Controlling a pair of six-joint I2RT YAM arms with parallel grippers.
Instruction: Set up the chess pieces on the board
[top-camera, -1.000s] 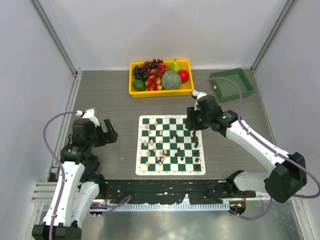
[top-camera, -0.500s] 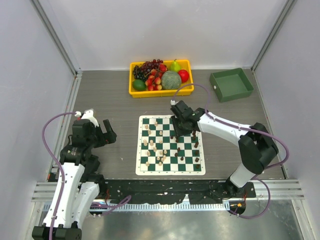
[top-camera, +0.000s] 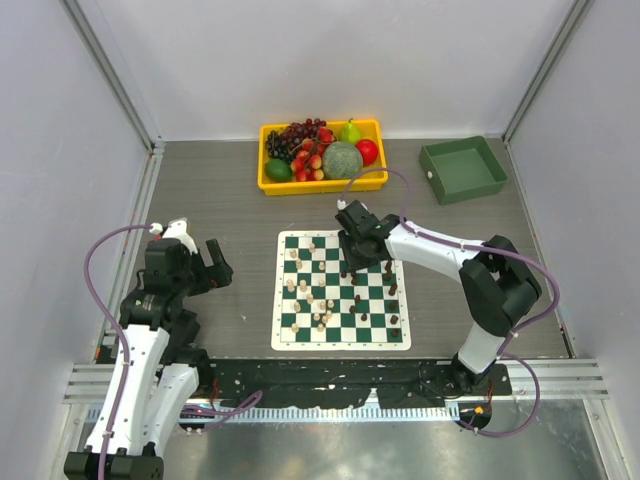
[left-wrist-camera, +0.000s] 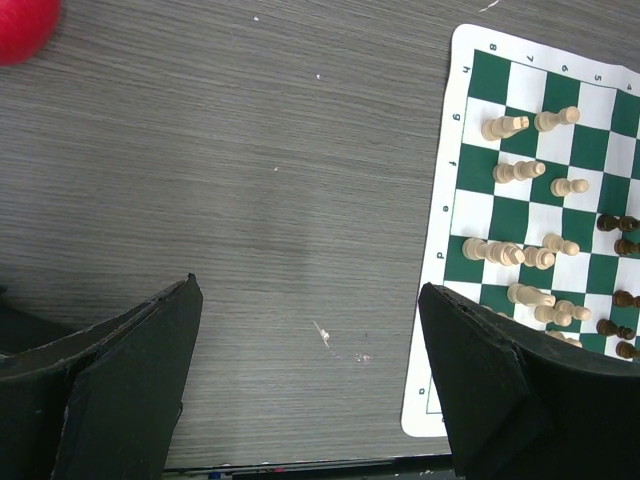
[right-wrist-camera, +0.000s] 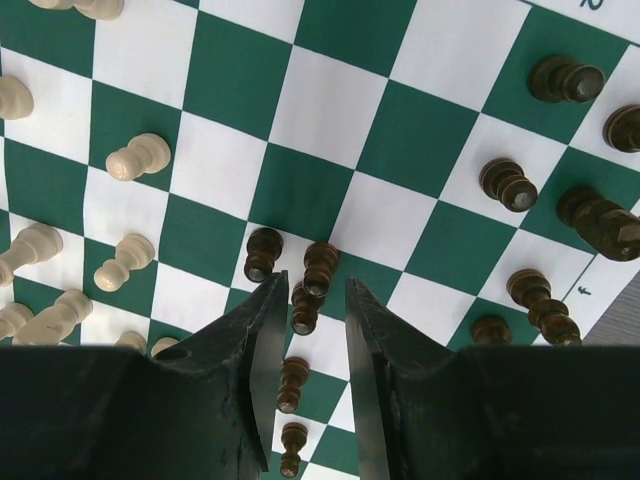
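Observation:
The board (top-camera: 340, 344) is a green and white checked mat in the middle of the table. Light chess pieces (top-camera: 305, 295) stand scattered over its left half and dark ones (top-camera: 392, 288) over its right half. My right gripper (top-camera: 352, 262) hangs low over the board's back middle. In the right wrist view its jaws (right-wrist-camera: 314, 280) stand narrowly apart over a cluster of dark pieces, a few dark pieces (right-wrist-camera: 305, 306) showing in the gap, none clamped. Light pieces (right-wrist-camera: 138, 158) stand to the left. My left gripper (left-wrist-camera: 308, 286) is wide open over bare table, left of the board (left-wrist-camera: 440, 300).
A yellow tray (top-camera: 322, 186) of fruit stands behind the board. A green bin (top-camera: 463, 168) sits at the back right. A red round thing (left-wrist-camera: 20, 18) shows in the corner of the left wrist view. Grey walls close in both sides.
My right arm has swung left from the board's back right corner to its back middle, and its jaws have narrowed. The left arm has not moved.

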